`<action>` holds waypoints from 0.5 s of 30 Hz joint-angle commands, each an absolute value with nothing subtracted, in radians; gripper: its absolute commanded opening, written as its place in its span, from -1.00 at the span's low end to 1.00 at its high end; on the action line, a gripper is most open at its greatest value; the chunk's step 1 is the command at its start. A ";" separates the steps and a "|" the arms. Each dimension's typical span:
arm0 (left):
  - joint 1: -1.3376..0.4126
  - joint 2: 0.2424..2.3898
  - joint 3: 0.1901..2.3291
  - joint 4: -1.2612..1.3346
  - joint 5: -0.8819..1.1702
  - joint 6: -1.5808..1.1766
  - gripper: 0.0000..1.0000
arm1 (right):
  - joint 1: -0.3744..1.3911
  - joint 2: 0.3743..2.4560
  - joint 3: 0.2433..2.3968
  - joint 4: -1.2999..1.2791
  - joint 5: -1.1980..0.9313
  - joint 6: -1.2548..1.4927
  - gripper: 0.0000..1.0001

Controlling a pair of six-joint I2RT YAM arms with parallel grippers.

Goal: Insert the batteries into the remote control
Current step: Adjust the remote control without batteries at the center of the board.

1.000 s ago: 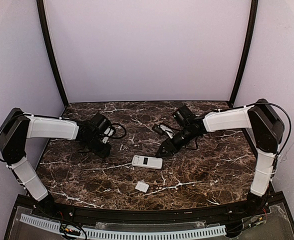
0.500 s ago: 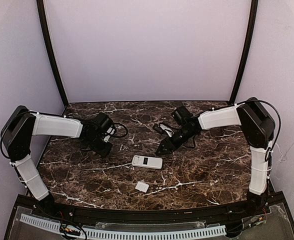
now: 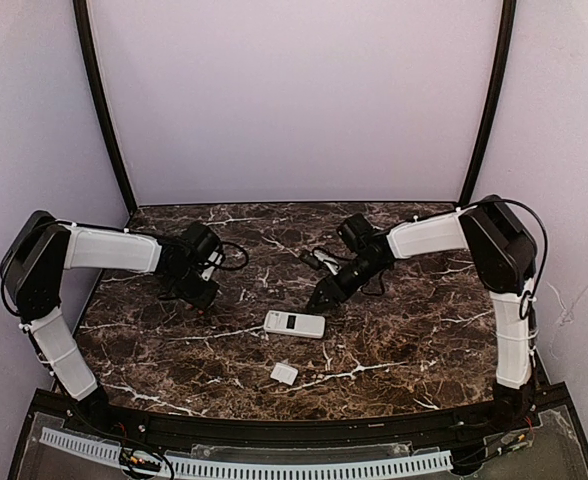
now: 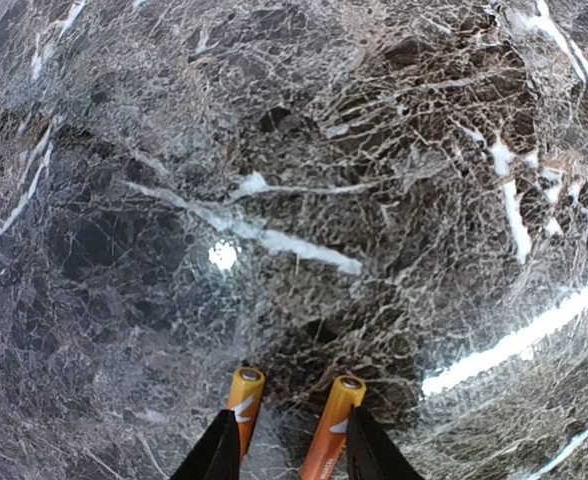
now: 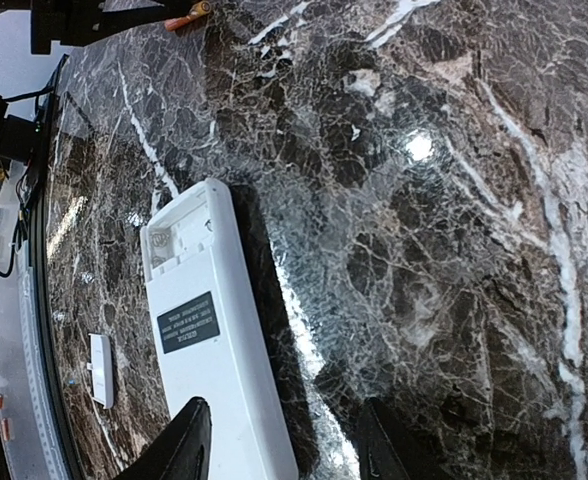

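Left gripper (image 4: 292,455) low over the dark veined marble tabletop (image 4: 274,150), left of centre in the top view; two slim orange cylindrical batteries (image 4: 332,430) sit between its black fingers (image 4: 217,450), one against each finger, noses sticking out past the tips; they splay in a slight V with a gap between them; jaws stand parted around the pair, but I cannot tell whether they actually clamp the batteries or just straddle them, the rear ends are out of frame.

Right gripper (image 5: 284,450) angled down just behind the flat white rectangular plastic remote control (image 5: 214,370); jaws spread wide, nothing between them gripped; one finger hangs over the remote's near end, the other over bare marble.

Remote lies flat near table centre, back face up; dark label mid-body; open battery recess at the end pointing towards the left arm, looks unfilled.

Small flat white square cover piece (image 3: 284,374) lies alone nearer the front edge, apart from the remote; batteries well apart from the remote, off to its left.
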State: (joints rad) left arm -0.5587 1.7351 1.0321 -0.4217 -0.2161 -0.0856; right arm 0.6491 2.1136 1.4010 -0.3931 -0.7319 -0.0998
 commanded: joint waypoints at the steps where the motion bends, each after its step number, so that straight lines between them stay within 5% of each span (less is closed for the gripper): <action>1: -0.555 1.713 1.032 -0.440 -0.165 -0.072 -0.25 | 0.671 2.147 1.426 -0.413 -0.759 -0.120 -0.04; 15: -0.557 1.766 1.054 -0.428 -0.115 -0.056 -0.34 | 0.707 2.134 1.415 -0.429 -0.760 -0.117 -0.21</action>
State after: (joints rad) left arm -0.5587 1.7416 1.0321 -0.4202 -0.1352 -0.0700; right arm 0.6991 2.1395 1.4139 -0.4191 -0.7483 -0.1150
